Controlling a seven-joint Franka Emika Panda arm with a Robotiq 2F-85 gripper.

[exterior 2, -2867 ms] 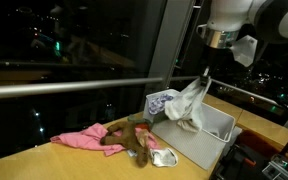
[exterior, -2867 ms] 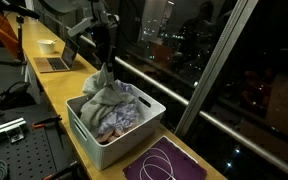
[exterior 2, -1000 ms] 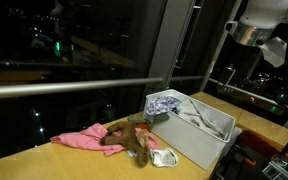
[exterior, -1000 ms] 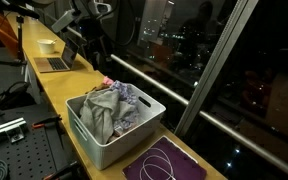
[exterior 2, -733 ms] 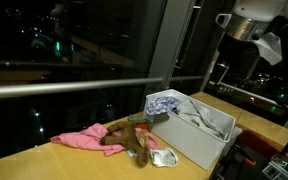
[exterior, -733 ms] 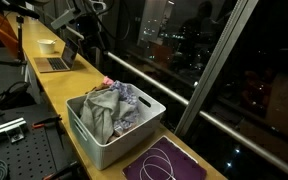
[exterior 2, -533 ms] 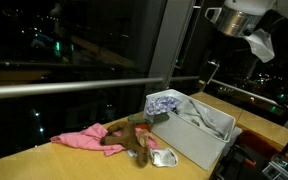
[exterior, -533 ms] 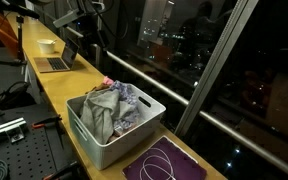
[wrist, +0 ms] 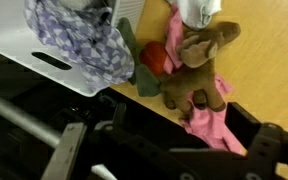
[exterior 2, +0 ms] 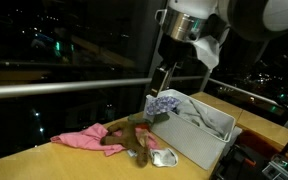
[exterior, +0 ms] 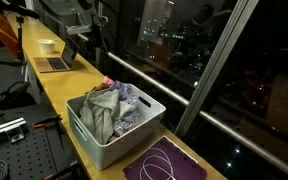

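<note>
White plastic bin [exterior 2: 189,150], one, on desk [exterior 2: 34,162]; beside it one brown plush toy [wrist: 196,65], one pink cloth [exterior 2: 79,138]; overhead, pincer [exterior 2: 163,78] spread apart, empty.

Lab: optical breadboard [exterior: 4,135], laptop [exterior: 56,63].

Dark night window [exterior: 214,60]; wooden counter [exterior: 59,85]

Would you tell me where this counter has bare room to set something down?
Bare counter runs from the laptop to the pink cloth; no bare strip lies between the white bin and the window. It is crowded beside the bin's end, where the stuffed toy lies, and the bin is full.
</note>
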